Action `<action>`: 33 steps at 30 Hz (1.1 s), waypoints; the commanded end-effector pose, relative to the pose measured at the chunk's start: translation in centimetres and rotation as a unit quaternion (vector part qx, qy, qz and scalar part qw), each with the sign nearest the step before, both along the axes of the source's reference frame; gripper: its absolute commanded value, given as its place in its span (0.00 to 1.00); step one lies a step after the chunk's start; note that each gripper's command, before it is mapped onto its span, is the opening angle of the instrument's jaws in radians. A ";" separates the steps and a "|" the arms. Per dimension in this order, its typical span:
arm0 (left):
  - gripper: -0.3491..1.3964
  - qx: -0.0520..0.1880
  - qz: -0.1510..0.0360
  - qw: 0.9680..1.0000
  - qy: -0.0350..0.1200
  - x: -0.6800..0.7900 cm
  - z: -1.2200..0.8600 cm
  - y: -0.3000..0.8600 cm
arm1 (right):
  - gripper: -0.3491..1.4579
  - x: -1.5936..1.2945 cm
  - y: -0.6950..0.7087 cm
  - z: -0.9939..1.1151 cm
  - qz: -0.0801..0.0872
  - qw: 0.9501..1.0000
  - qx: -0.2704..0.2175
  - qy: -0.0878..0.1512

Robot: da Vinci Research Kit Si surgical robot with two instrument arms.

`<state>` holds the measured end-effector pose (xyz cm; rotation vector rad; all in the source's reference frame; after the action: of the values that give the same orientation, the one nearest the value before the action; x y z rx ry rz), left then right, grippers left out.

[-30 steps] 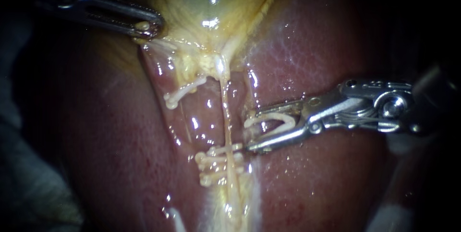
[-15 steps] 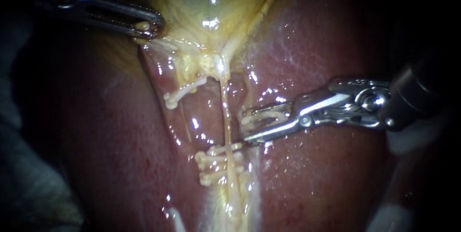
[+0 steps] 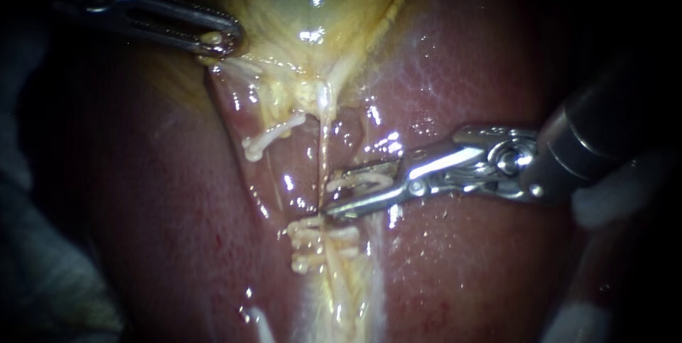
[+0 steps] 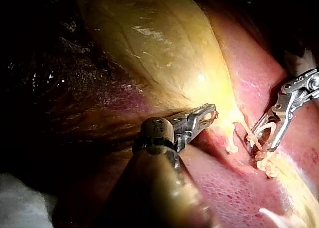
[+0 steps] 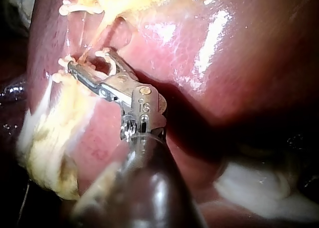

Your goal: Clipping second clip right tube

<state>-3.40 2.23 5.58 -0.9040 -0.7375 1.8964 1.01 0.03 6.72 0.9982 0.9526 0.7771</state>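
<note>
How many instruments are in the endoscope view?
2. The left instrument grips the gallbladder edge at upper left; the right instrument holds a clip at the tube. None seems hidden.

I count two instruments: my left instrument (image 3: 219,40) and my right instrument (image 3: 328,199). One gallbladder (image 3: 312,2); below it one tube (image 3: 325,155), one lone clip (image 3: 268,138), one loaded clip (image 3: 359,181), and a clip cluster (image 3: 316,240) I cannot count apart.
</note>
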 end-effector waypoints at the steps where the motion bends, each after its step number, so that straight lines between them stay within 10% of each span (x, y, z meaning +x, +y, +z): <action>1: 0.00 0.000 0.000 1.000 0.000 0.00 0.00 0.00 | 0.47 0.02 0.00 0.00 0.000 1.000 0.000 0.001; 20: 0.00 0.000 0.000 1.000 0.000 0.00 0.00 0.00 | 0.47 0.24 -0.08 -0.02 0.019 1.000 0.021 0.013; 33: 0.00 0.000 0.000 1.000 0.000 0.00 0.00 0.00 | 0.47 0.21 -0.12 -0.34 0.022 0.995 0.062 0.073</action>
<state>-3.39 2.23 5.58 -0.9030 -0.7366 1.8958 1.21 -0.09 6.35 1.1648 1.0682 0.8115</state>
